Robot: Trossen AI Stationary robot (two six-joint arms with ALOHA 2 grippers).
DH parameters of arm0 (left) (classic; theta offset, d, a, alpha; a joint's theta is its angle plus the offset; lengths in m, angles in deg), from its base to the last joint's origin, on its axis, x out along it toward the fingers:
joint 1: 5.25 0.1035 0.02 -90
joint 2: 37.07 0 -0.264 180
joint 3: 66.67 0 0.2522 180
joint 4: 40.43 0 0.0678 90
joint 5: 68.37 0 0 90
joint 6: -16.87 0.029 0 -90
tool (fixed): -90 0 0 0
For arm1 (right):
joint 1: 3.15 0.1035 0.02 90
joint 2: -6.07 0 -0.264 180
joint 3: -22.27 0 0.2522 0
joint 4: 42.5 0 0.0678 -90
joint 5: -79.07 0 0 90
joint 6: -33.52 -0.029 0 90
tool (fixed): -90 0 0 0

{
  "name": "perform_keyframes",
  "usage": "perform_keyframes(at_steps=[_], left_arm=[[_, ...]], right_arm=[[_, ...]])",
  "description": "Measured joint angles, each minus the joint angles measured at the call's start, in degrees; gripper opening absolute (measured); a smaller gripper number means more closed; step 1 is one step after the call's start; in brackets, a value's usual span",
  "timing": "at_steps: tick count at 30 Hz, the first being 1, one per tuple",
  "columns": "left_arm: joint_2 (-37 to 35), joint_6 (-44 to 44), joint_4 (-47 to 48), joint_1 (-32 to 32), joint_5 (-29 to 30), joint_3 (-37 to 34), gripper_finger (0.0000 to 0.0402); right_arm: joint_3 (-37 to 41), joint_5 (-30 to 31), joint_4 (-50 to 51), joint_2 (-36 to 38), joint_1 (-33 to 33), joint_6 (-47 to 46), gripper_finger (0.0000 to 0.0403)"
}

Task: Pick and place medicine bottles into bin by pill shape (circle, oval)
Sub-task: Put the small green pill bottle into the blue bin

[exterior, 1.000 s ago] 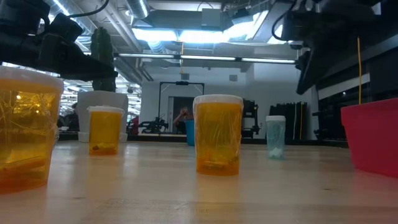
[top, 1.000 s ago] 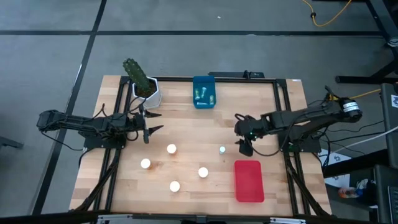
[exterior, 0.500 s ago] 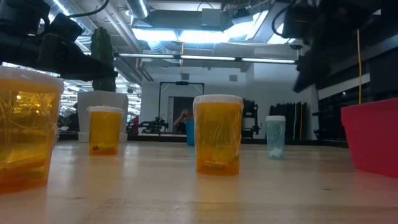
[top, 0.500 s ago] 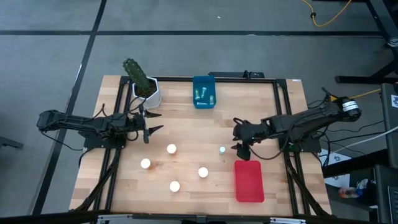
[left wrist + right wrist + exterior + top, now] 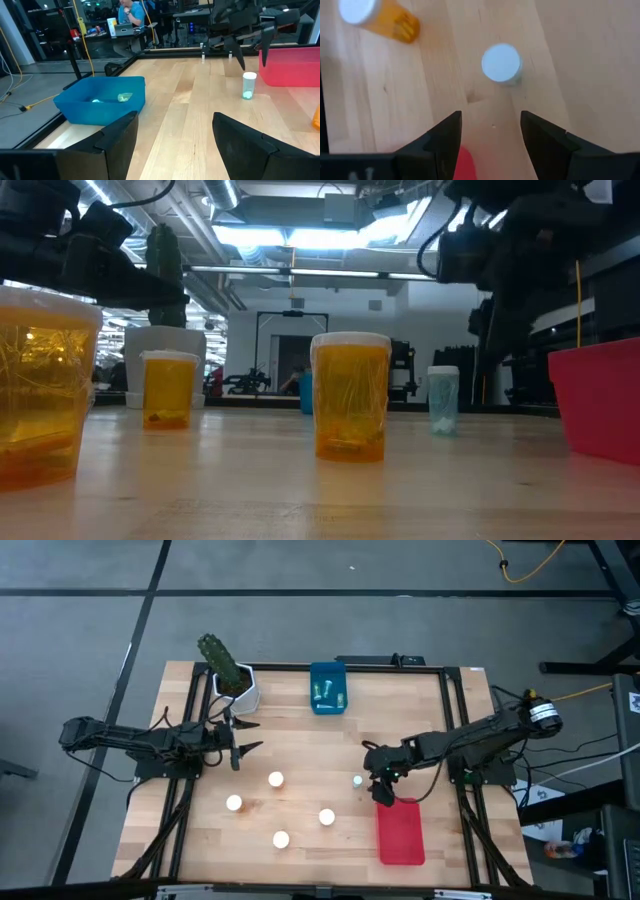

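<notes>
High view: wooden counter point(image 5: 300, 740) with four white-capped orange bottles standing upright mid-counter point(image 5: 275, 779) point(image 5: 234, 803) point(image 5: 326, 816) point(image 5: 281, 838); only caps show from above, bodies hidden. One small pale bottle point(image 5: 356, 780) stands alone right of them, near the red bin point(image 5: 400, 832). Blue bin point(image 5: 328, 687) at the far edge holds small pale bottles lying down, count hard to make out. Right claw point(image 5: 381, 783) hangs just beside the small bottle, between it and the red bin's top edge. Left claw point(image 5: 240, 752) waits near the cactus pot point(image 5: 234, 685), fingers spread.

Low view: orange bodies visible here, translucent, something darker at the bottom; pill shape unreadable. Nearest orange bottle point(image 5: 40, 385) cut off at the left edge, two more point(image 5: 169, 388) point(image 5: 350, 395) whole. Small greenish bottle point(image 5: 443, 398) upright behind, dark right arm above it. Red bin wall point(image 5: 600, 405) at right.

Left wrist view: own fingers point(image 5: 120, 135) wide apart, nothing between. Blue bin point(image 5: 100, 100) with pale bottles inside; small bottle point(image 5: 248, 85) upright by the red bin point(image 5: 295, 70), right claw's fingers point(image 5: 250, 47) above it. A person sits in the room behind.

Right wrist view: looks straight down; fingers point(image 5: 445, 137) open, not touching anything, small bottle's white cap point(image 5: 501, 62) ahead of them, one orange bottle point(image 5: 380, 17) partly cut off
</notes>
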Motion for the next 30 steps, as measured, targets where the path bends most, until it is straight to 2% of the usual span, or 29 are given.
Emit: perform_keyframes(at_steps=[17,22,30], left_arm=[[0.0,0.0,0.0,0.0,0.0,0.0,0.0247],[0.0,0.0,0.0,0.0,0.0,0.0,0.0247],[0.0,0.0,0.0,0.0,0.0,0.0,0.0247]], right_arm=[[-0.1,-0.1,-2.2,-6.3,-3.5,0.7,0.0204],[-0.1,-2.7,-5.6,-7.2,-3.5,4.3,0.0204],[-0.1,-1.1,-8.7,-7.1,-3.5,8.9,0.0204]])
